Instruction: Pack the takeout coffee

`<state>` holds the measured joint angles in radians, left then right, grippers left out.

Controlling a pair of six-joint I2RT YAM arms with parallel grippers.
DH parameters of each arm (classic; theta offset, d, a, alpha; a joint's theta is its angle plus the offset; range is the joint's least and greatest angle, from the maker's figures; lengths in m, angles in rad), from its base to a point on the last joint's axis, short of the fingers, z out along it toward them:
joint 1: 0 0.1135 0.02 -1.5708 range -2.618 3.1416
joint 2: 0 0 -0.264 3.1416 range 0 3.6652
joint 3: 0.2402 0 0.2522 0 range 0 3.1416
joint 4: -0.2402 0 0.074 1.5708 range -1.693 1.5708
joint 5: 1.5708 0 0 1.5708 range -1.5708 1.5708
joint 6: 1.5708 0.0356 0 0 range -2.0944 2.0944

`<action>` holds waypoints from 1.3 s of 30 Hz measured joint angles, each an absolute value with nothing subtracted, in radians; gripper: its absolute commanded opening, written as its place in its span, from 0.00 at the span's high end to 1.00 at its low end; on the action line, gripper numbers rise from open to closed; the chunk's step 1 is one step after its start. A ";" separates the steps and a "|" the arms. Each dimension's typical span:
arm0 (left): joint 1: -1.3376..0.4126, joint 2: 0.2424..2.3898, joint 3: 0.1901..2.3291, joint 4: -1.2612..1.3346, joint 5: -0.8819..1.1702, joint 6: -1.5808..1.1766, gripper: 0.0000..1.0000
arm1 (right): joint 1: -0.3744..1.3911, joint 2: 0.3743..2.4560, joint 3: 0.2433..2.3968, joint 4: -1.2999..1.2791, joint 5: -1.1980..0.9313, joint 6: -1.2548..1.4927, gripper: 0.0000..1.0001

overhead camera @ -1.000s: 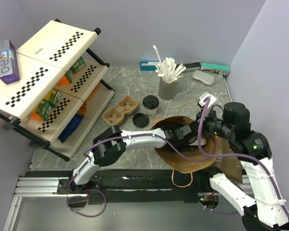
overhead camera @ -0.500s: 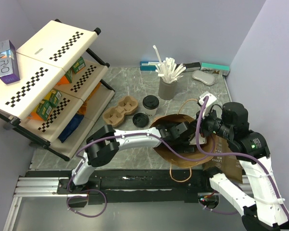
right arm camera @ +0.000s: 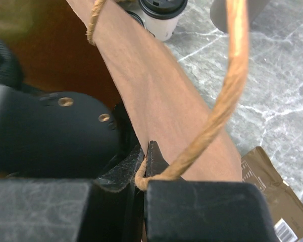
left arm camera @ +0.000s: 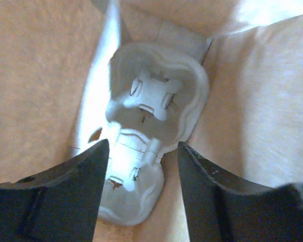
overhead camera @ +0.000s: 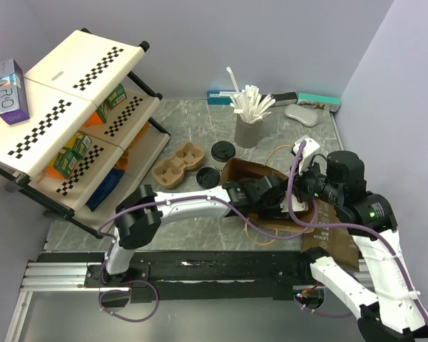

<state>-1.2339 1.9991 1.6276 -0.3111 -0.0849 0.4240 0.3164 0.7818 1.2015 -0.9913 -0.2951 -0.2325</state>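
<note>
- left gripper [left arm camera: 142, 151] inside brown paper bag [right arm camera: 161, 101]; jaws wide, holding nothing; pulp cup carrier [left arm camera: 152, 116] lies on the bag's bottom
- right gripper [right arm camera: 146, 164] pinched on the bag's rim
- lidded white coffee cup [right arm camera: 160, 25] stands outside, just beyond the bag's far-left side

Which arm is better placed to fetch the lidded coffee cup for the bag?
Left. The left hand is open, empty and nearer the coffee cup; the right hand is pinching the rim of the paper bag.
</note>
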 measured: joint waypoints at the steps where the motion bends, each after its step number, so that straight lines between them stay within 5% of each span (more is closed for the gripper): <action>1: -1.234 1.990 1.626 -0.311 -0.080 0.425 0.45 | 0.316 0.783 1.201 -0.987 -0.296 -0.232 1.00; 5: -1.242 1.961 1.596 -0.304 -0.043 0.432 0.54 | 0.316 0.781 1.201 -0.987 -0.295 -0.232 1.00; 11: -1.245 1.922 1.558 -0.299 0.017 0.465 0.99 | 0.316 0.781 1.202 -0.985 -0.282 -0.233 1.00; 39: -1.257 1.709 1.532 -0.233 0.207 0.556 0.99 | 0.316 0.823 1.235 -0.999 -0.231 -0.319 1.00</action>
<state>-1.2572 1.7092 1.5318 -0.2325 0.2070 0.5564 0.3161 0.8230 1.2354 -0.9993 -0.2306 -0.3195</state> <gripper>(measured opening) 0.015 0.020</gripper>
